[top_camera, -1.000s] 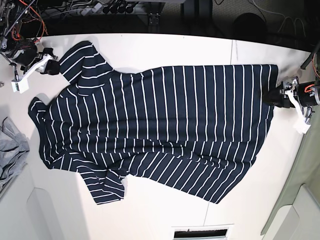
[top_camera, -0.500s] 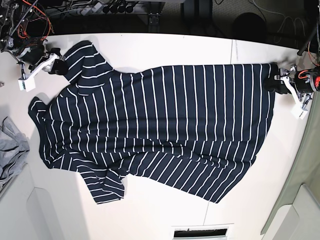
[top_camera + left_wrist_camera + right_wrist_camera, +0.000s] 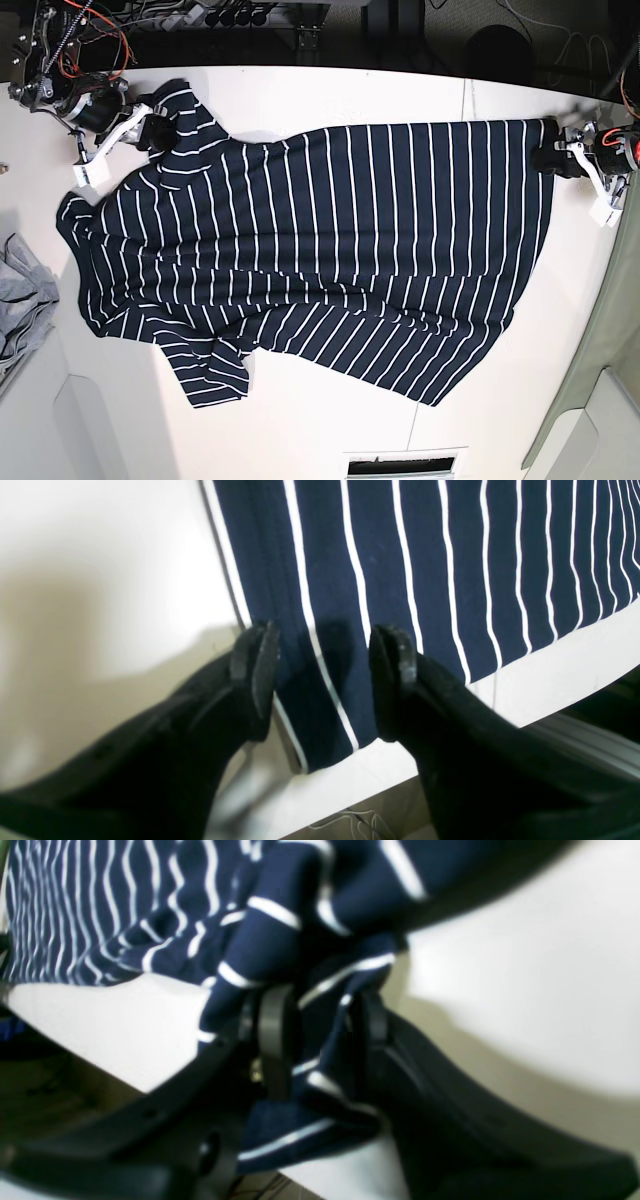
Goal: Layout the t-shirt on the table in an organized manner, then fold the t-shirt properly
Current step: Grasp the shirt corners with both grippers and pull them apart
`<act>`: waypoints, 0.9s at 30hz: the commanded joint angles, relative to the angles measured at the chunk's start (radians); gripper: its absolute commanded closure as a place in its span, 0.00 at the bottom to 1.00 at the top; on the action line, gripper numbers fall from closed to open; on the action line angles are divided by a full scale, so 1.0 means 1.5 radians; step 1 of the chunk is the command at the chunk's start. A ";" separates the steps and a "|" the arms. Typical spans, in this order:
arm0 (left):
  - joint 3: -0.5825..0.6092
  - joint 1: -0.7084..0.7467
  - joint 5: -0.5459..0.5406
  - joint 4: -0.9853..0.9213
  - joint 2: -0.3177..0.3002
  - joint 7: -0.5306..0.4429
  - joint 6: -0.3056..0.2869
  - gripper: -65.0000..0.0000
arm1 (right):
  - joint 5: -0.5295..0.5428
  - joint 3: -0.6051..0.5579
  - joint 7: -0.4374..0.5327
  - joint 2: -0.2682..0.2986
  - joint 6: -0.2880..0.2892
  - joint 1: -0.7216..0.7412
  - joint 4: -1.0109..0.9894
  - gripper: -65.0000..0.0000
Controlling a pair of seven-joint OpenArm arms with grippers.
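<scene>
The table (image 3: pixel 330 95), white with a thin dark seam, carries the t-shirt (image 3: pixel 330 250) lengthwise across most of its surface in the base view, collar and sleeves toward 9 o'clock and hem toward 3 o'clock. By the inspector's judgement the task is in its layout stage: the body is largely spread, but no fold has been made, so the whole folding part is left. The garment is dark navy with thin white stripes; the stripes run straight over the upper body, while toward 6 o'clock they slant and the cloth ripples, and the lower sleeve near 7 o'clock lies partly doubled under itself. The edge toward 5 o'clock runs askew, so smoothing is still needed there. A light grey cloth (image 3: pixel 22 300) sits at the table's 9 o'clock edge, apart from the work. The right gripper (image 3: pixel 320 1040) at 10 o'clock is open around a bunched piece of the upper sleeve, fabric crumpled between its jaws but not yet gripped. The left gripper (image 3: pixel 322 680) at 3 o'clock stands with jaws apart astride the hem corner, which lies flat on the table; nothing is pinched.
</scene>
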 commanded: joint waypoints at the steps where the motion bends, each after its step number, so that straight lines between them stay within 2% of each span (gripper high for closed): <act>1: -0.003 0.001 0.010 0.005 -0.016 0.016 -0.001 0.51 | -0.013 -0.006 -0.020 0.005 0.002 0.000 0.004 0.78; 3: -0.003 0.003 0.011 0.004 -0.016 0.016 -0.001 0.59 | -0.012 -0.011 -0.018 0.005 0.001 0.001 0.004 0.96; 4: -0.003 0.004 0.011 0.005 -0.016 0.015 -0.001 0.67 | -0.012 -0.011 -0.014 0.005 0.001 0.001 0.004 1.00; 7: -0.003 0.004 0.008 0.004 -0.016 0.015 -0.001 0.95 | -0.012 -0.011 -0.012 0.005 0.000 0.000 0.004 1.00; 8: -0.003 0.004 0.008 0.005 -0.016 0.015 -0.001 1.00 | -0.010 -0.011 -0.013 0.005 0.000 0.000 0.004 1.00; 11: -0.003 0.004 -0.008 0.005 -0.021 0.017 -0.001 1.00 | 0.006 -0.010 -0.040 0.005 0.000 -0.001 0.009 1.00; 14: -0.003 0.004 -0.070 0.006 -0.039 0.054 -0.001 1.00 | 0.036 -0.005 -0.071 0.005 0.002 -0.015 0.028 1.00; 17: -0.003 0.011 -0.155 0.014 -0.062 0.101 -0.001 1.00 | 0.061 0.011 -0.072 0.005 0.003 -0.050 0.064 1.00; 21: -0.003 0.036 -0.237 0.051 -0.093 0.130 -0.001 1.00 | 0.080 0.040 -0.072 0.005 0.003 -0.094 0.121 1.00; 24: -0.003 0.045 -0.265 0.067 -0.100 0.150 -0.001 1.00 | 0.080 0.052 -0.072 0.005 0.003 -0.108 0.148 1.00; 25: -0.003 0.045 -0.263 0.067 -0.099 0.150 -0.001 0.97 | 0.080 0.053 -0.071 0.005 0.003 -0.109 0.151 1.00; 27: -0.003 0.045 -0.248 0.067 -0.099 0.142 -0.001 0.70 | 0.080 0.053 -0.070 0.005 0.003 -0.108 0.151 1.00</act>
